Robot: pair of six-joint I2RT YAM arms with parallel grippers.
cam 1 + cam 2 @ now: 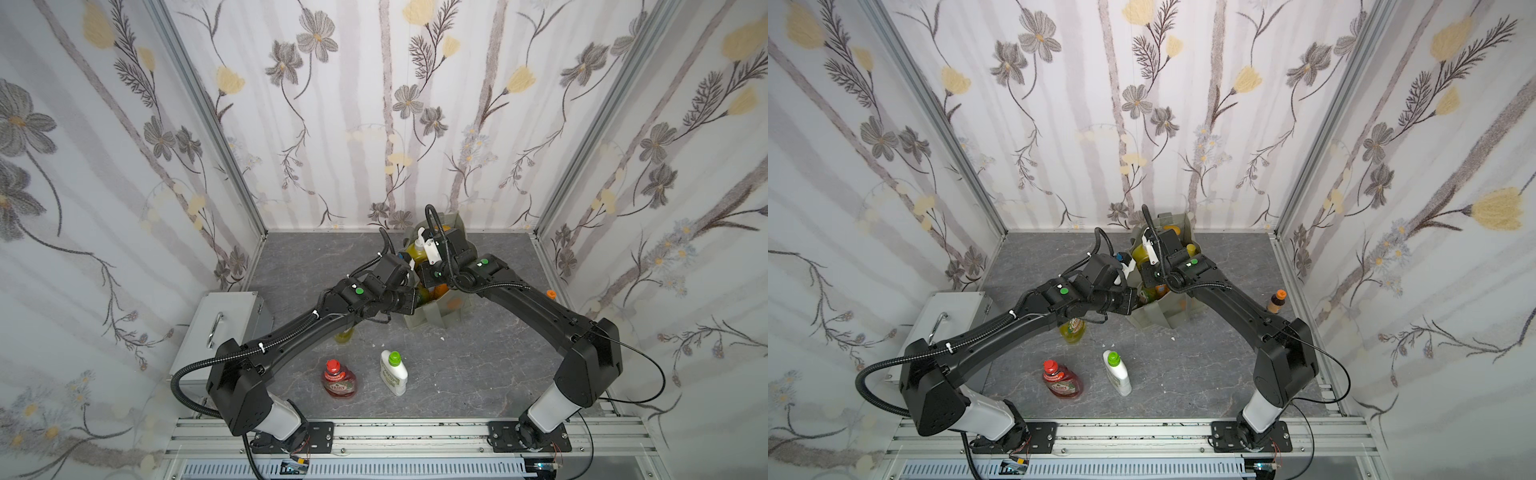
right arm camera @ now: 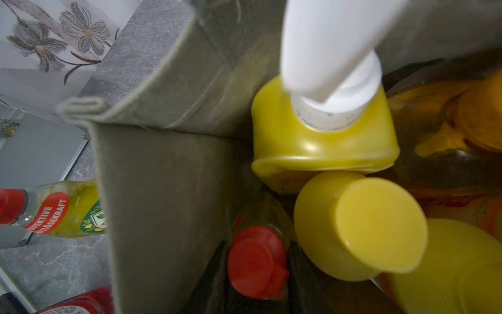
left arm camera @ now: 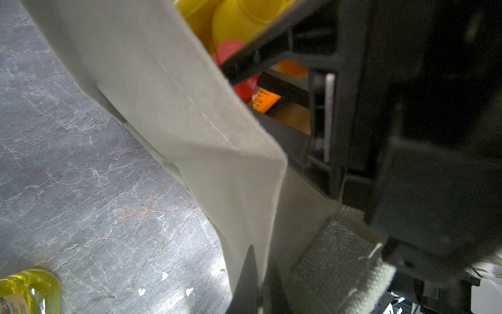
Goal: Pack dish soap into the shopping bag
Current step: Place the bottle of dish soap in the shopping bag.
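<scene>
At the rear of the bench (image 1: 478,374), several soap bottles (image 2: 361,225) are packed in the boxy grey-green fabric bag (image 1: 432,322), its wall clamped by the left hand (image 1: 413,299); right hand (image 1: 434,249) opening cannot be told. Red plastic bottle (image 1: 340,380), white green-capped bottle (image 1: 394,374) and yellow-green bottle (image 1: 1072,330) remain unpacked.

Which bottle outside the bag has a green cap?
The white bottle, beside the red bottle. It alone is green-capped: the red and the yellow-green bottle have red caps, the small brown bottle an orange one.

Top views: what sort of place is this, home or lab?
Probably a lab robot cell, not a home: floral wallpaper panels held by aluminium posts, left arm and right arm bolted to a slotted rail, stone-look tabletop.
</scene>
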